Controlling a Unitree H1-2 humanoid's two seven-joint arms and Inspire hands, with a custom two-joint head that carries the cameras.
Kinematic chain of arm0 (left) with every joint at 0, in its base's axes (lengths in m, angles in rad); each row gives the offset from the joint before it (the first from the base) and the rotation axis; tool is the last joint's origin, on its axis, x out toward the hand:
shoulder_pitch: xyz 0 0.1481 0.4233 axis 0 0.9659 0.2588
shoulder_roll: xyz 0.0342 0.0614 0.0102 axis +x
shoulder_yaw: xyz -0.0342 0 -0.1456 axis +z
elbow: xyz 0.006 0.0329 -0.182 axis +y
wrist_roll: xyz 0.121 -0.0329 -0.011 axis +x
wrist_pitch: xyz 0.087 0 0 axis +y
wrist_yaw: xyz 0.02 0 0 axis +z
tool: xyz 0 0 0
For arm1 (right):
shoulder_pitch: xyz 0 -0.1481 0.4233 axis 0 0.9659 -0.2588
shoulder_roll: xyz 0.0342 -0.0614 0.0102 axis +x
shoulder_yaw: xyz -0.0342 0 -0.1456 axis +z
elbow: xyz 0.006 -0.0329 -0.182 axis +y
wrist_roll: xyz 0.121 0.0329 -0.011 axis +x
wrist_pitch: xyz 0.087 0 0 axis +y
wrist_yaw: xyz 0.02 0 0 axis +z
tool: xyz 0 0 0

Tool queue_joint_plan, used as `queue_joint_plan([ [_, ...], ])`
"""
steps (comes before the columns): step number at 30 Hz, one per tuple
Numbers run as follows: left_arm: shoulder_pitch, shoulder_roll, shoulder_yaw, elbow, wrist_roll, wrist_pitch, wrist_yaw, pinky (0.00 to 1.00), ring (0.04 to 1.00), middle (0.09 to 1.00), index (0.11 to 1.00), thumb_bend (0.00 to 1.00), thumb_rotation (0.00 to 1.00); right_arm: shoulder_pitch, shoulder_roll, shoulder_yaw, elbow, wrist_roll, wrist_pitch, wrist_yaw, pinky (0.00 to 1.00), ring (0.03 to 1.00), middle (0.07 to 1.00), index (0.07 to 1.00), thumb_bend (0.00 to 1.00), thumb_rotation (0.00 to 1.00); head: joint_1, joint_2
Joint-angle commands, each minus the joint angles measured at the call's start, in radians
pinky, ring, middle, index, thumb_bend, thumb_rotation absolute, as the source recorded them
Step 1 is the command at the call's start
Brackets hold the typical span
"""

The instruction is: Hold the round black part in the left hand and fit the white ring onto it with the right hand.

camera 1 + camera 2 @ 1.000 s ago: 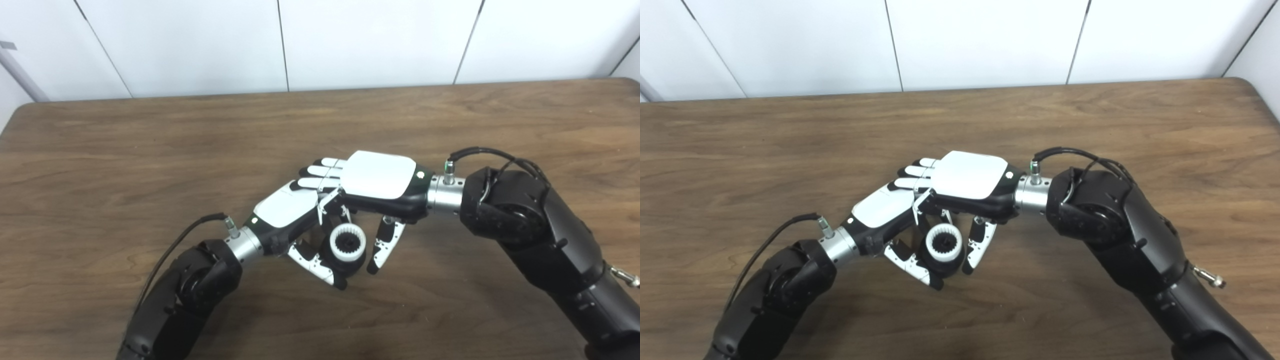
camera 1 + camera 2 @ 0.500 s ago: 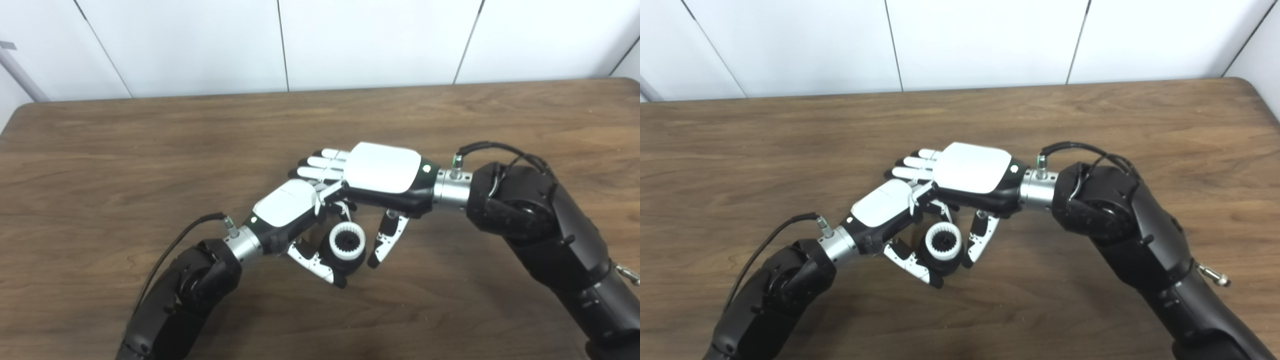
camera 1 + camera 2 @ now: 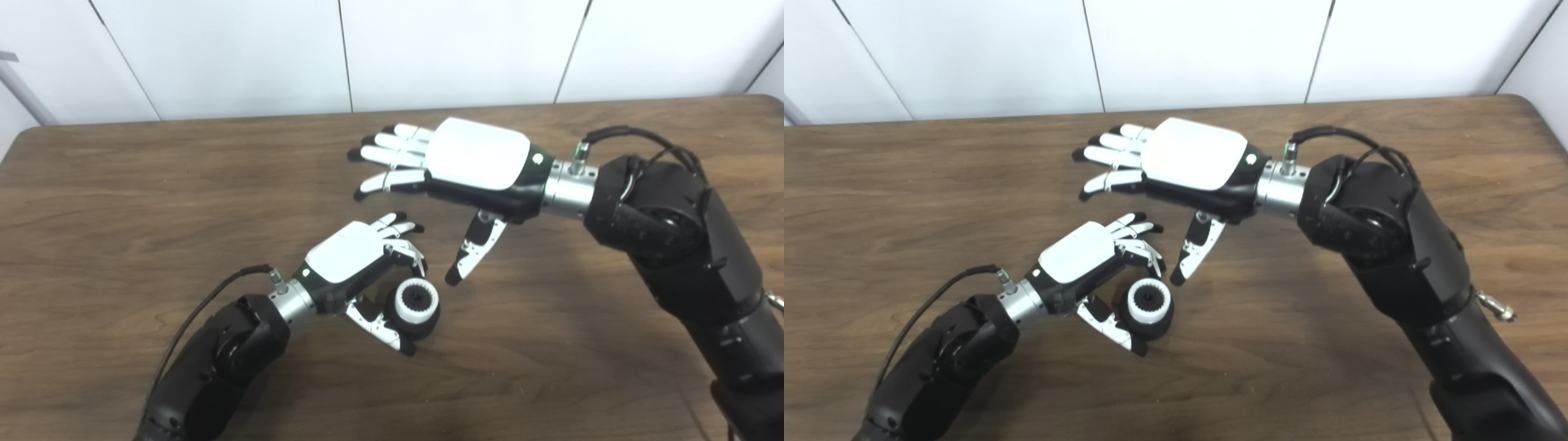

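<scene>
Left eye view: we see the left robot hand [image 3: 358,260] clamped on the round black part [image 3: 416,315], the white ring [image 3: 416,299] seated on top, low over the worktop [image 3: 122,202].

Right eye view: our right robot hand [image 3: 1176,160] hangs at one o'clock, fingers apart, empty; we should keep the left grip steady.

Both head cams are sitting side by side, looking down and forward at the bench [image 3: 184,184] from fairly close, with the white wall [image 3: 459,49] running along the top. They're sharing nearly the whole scene. The left eye is catching the bench's far-left corner, while the right eye is showing the far-right corner instead. Both arms are coming in from the bottom edge.
</scene>
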Motion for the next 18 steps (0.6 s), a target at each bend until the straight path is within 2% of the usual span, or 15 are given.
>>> queue_joint_plan([
  [1, -0.02, 0.034, -0.001, 0.02, 0.036, -0.008, 0.015, 1.0, 0.919, 0.695, 0.482, 0.52, 0.06, -0.046, -0.001, -0.029, -0.02, 0.018, 0.001, -0.039, 1.0, 1.0, 1.0, 0.843, 1.0, 0.32, 0.001, 0.001],
  [8, -0.022, 0.054, -0.014, 0.06, 0.052, -0.022, 0.046, 1.0, 0.919, 0.705, 0.482, 0.52, 0.06, -0.057, 0.001, -0.073, -0.04, 0.045, 0.029, -0.053, 1.0, 1.0, 0.999, 0.825, 1.0, 0.28, -0.005, 0.002],
  [14, -0.032, 0.067, -0.039, 0.083, 0.081, -0.015, 0.05, 1.0, 0.932, 0.743, 0.492, 0.52, 0.07, -0.059, -0.012, -0.081, -0.051, 0.049, 0.047, -0.04, 1.0, 1.0, 1.0, 0.822, 1.0, 0.26, -0.01, 0.003],
  [15, -0.033, 0.069, -0.042, 0.083, 0.08, -0.01, 0.043, 1.0, 0.933, 0.754, 0.551, 0.76, 0.11, -0.06, -0.014, -0.08, -0.053, 0.047, 0.055, -0.034, 1.0, 1.0, 1.0, 0.826, 1.0, 0.26, -0.01, 0.003],
  [16, -0.035, 0.071, -0.046, 0.086, 0.083, -0.007, 0.042, 1.0, 0.938, 0.772, 0.597, 0.88, 0.14, -0.06, -0.017, -0.08, -0.055, 0.045, 0.061, -0.031, 1.0, 1.0, 1.0, 0.83, 1.0, 0.26, -0.011, 0.001],
  [17, -0.037, 0.072, -0.05, 0.091, 0.087, -0.004, 0.045, 1.0, 0.948, 0.806, 0.657, 0.95, 0.18, -0.059, -0.019, -0.081, -0.056, 0.042, 0.065, -0.031, 1.0, 1.0, 1.0, 0.833, 1.0, 0.26, -0.01, 0.001],
  [18, -0.038, 0.073, -0.053, 0.094, 0.091, 0.002, 0.044, 1.0, 0.956, 0.833, 0.694, 0.98, 0.2, -0.057, -0.021, -0.081, -0.056, 0.04, 0.067, -0.031, 1.0, 1.0, 1.0, 0.835, 1.0, 0.27, -0.01, 0.001],
])
